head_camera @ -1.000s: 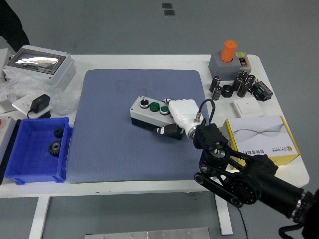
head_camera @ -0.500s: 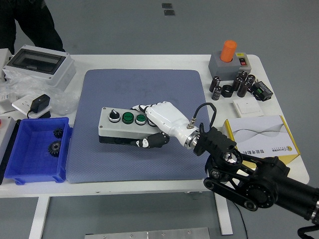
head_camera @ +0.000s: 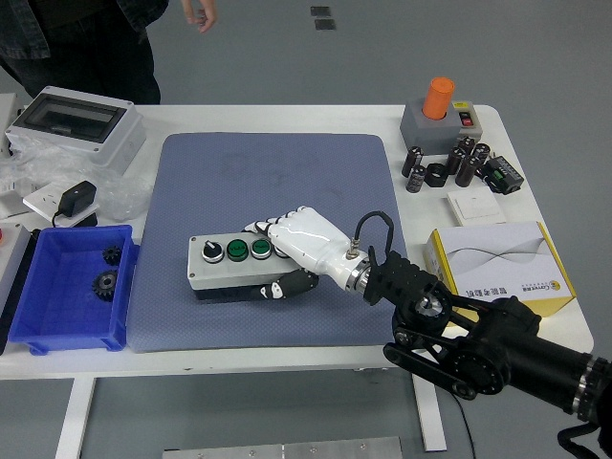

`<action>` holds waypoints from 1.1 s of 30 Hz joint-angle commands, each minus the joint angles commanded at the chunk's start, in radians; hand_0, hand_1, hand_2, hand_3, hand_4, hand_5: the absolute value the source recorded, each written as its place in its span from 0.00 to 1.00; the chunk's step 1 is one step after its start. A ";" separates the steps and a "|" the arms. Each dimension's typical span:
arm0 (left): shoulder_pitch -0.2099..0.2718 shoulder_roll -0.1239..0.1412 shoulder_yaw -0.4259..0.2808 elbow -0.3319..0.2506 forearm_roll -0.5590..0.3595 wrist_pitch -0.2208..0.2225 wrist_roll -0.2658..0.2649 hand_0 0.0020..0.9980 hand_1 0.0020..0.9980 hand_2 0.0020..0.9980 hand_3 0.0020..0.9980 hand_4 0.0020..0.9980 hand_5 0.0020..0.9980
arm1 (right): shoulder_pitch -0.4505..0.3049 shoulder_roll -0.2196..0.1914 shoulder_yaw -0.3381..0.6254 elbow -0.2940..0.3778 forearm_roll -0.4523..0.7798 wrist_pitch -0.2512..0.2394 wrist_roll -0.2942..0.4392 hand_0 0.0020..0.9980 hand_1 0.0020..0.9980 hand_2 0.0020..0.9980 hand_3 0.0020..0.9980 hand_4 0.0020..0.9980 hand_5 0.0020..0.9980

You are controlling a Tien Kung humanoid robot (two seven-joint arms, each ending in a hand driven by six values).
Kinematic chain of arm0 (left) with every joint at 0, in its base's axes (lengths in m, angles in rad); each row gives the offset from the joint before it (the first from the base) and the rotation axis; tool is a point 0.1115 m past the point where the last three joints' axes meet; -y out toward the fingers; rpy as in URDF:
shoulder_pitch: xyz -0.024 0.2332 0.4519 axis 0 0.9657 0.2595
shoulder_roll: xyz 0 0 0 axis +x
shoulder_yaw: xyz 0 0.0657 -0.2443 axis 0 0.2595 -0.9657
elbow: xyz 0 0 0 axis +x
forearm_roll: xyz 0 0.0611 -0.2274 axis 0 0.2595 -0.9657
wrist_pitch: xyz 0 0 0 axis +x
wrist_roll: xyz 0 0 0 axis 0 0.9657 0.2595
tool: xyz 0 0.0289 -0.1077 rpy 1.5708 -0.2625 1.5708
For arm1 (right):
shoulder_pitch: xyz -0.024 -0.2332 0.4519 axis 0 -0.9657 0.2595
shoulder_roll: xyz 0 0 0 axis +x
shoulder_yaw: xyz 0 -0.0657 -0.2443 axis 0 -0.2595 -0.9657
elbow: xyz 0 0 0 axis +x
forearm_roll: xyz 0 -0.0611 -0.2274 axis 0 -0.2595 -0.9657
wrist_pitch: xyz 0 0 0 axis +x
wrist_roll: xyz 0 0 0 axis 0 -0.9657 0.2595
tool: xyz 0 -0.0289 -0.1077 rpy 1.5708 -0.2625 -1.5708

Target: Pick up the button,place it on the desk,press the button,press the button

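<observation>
Status: placing step, button box not yet released; grey mat (head_camera: pixel 239 182) covers mid-bench; button box (head_camera: pixel 229 268) sits near the mat's front edge, left of centre; right hand (head_camera: pixel 296 253) is clamped on its right end, thumb under the front; next you open the fingers, lift clear, then press a green button (head_camera: pixel 236 250).

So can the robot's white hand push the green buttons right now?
Probably not straight away. The right hand is wrapped around the button box, fingers over its top and thumb at its front. The green buttons sit uncovered just beside those fingers, but it would likely have to let go first.
</observation>
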State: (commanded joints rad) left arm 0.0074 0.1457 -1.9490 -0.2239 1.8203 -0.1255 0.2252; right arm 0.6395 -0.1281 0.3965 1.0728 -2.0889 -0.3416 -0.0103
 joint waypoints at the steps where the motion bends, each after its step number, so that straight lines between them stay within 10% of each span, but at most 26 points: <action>1: 0.000 0.000 0.000 0.000 0.001 0.000 0.000 0.66 0.62 0.63 0.76 0.95 0.66 | -0.001 0.001 0.000 -0.006 0.001 0.003 -0.006 0.10 0.29 0.26 0.50 0.29 0.00; 24: 0.001 0.000 -0.003 0.001 0.006 0.000 -0.005 0.66 0.62 0.63 0.76 0.95 0.66 | -0.022 -0.007 0.056 -0.015 -0.023 0.047 -0.045 0.11 0.30 0.27 0.49 0.37 0.00; 25: 0.001 0.000 -0.003 0.001 0.006 0.000 -0.005 0.66 0.62 0.63 0.76 0.95 0.67 | -0.022 -0.007 0.057 -0.016 -0.022 0.049 -0.045 0.14 0.39 0.45 0.63 0.60 0.04; 33: 0.002 0.000 -0.003 0.000 0.006 0.000 -0.004 0.66 0.62 0.63 0.76 0.94 0.66 | -0.025 -0.010 0.054 -0.013 -0.023 0.084 -0.052 0.17 0.50 0.59 0.68 0.60 0.11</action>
State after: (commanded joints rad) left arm 0.0094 0.1458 -1.9517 -0.2242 1.8260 -0.1258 0.2215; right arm 0.6144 -0.1380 0.4504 1.0599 -2.1122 -0.2580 -0.0628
